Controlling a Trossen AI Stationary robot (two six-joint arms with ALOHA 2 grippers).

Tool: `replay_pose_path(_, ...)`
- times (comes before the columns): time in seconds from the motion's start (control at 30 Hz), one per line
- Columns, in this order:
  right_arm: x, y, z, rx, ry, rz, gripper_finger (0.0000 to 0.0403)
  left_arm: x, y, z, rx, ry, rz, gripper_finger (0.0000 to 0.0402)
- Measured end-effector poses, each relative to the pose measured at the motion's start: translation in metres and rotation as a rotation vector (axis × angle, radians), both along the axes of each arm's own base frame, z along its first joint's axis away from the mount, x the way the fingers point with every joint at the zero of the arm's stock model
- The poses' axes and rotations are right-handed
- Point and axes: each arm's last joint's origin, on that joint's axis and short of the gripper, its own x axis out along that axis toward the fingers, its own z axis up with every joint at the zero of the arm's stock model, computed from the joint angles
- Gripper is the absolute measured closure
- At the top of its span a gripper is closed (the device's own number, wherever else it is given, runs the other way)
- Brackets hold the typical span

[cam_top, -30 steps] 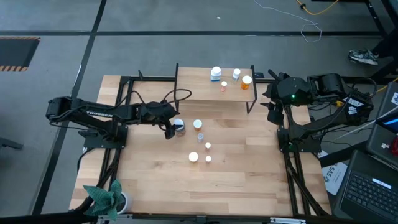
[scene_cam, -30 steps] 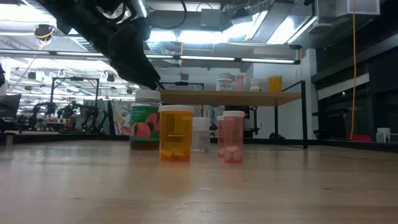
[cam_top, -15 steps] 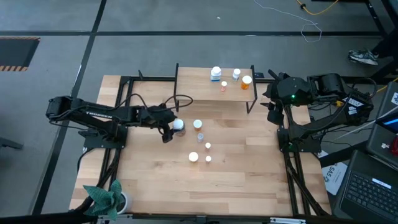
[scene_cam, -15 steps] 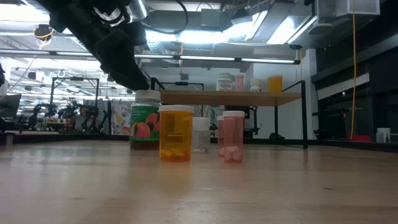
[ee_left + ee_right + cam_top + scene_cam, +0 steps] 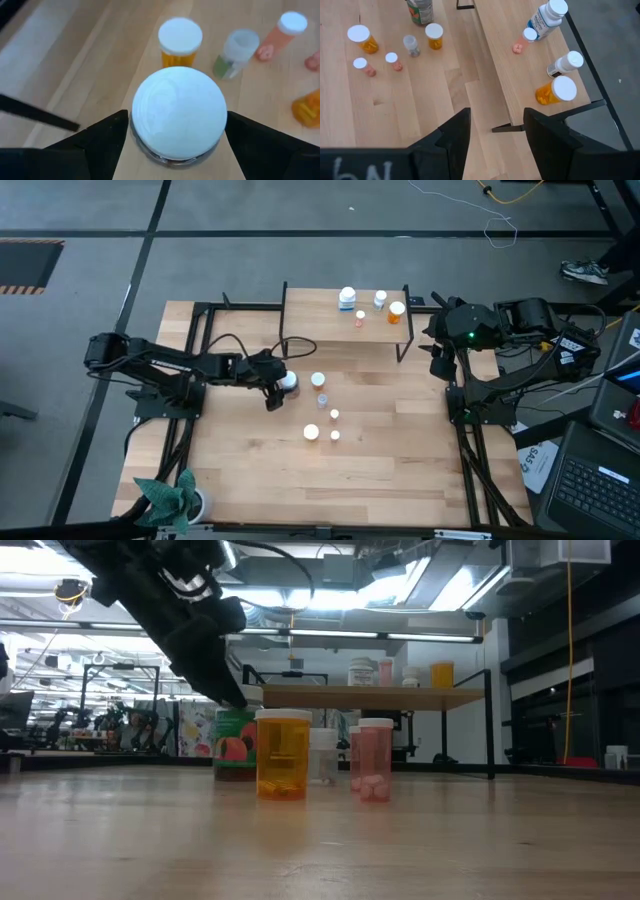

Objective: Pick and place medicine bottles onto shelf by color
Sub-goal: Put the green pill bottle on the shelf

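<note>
A dark-green bottle with a white cap stands upright on the table; it also shows in the low view. My left gripper is open, its fingers on either side of the bottle's cap. Several more bottles stand to its right: an orange one, a clear one and a pink one. The shelf at the far edge carries a white bottle, a small white one, an orange one and a pink one. My right gripper is open, empty and high beside the shelf's right end. My left gripper comes at the dark-green bottle's cap from the table's left, slanting down, with one finger on each side of it. I cannot tell whether the fingers touch the cap. The bottle stands upright on the table.
An orange bottle and two pink ones stand nearer the table's middle. A green potted plant stands at the near left corner. The shelf's black legs stand on the tabletop. Free wood lies at the near right.
My left gripper has gone down, from beside the dark-green bottle to straddling its cap. The bottle stays upright on the table.
</note>
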Motion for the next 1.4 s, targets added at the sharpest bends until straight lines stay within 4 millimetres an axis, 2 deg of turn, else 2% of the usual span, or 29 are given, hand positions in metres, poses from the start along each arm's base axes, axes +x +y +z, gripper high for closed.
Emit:
replay_pose_path(0.3,0.0,0.0,0.0,0.0,0.0,0.0,0.0218,0.002,0.001,0.001,-0.015,-0.028,0.018,0.009)
replay_pose_path(0.43,0.0,0.0,0.0,0.0,0.0,0.0,0.0218,0.002,0.001,0.002,-0.034,-0.044,0.034,0.0117)
replay_pose_path(0.67,0.0,0.0,0.0,0.0,0.0,0.0,0.0218,0.004,0.001,0.005,-0.06,-0.083,0.054,0.0193)
replay_pose_path(0.77,0.0,0.0,0.0,0.0,0.0,0.0,0.0218,0.007,0.001,0.011,-0.065,-0.098,0.048,0.0198)
replay_pose_path(0.93,0.0,0.0,0.0,0.0,0.0,0.0,0.0218,0.018,0.002,0.044,-0.058,-0.091,0.045,0.0198)
replay_pose_path(1.07,0.0,0.0,0.0,-0.001,0.001,0.001,0.0218,0.025,0.005,0.085,0.015,-0.083,0.061,0.0198)
replay_pose_path(1.23,0.0,0.0,0.0,-0.003,0.003,0.003,0.0218,0.027,0.028,0.146,0.113,-0.161,0.109,0.0198)
replay_pose_path(1.4,0.0,0.0,0.0,-0.004,0.003,0.004,0.0218,0.017,0.064,0.189,0.211,-0.227,0.155,0.0198)
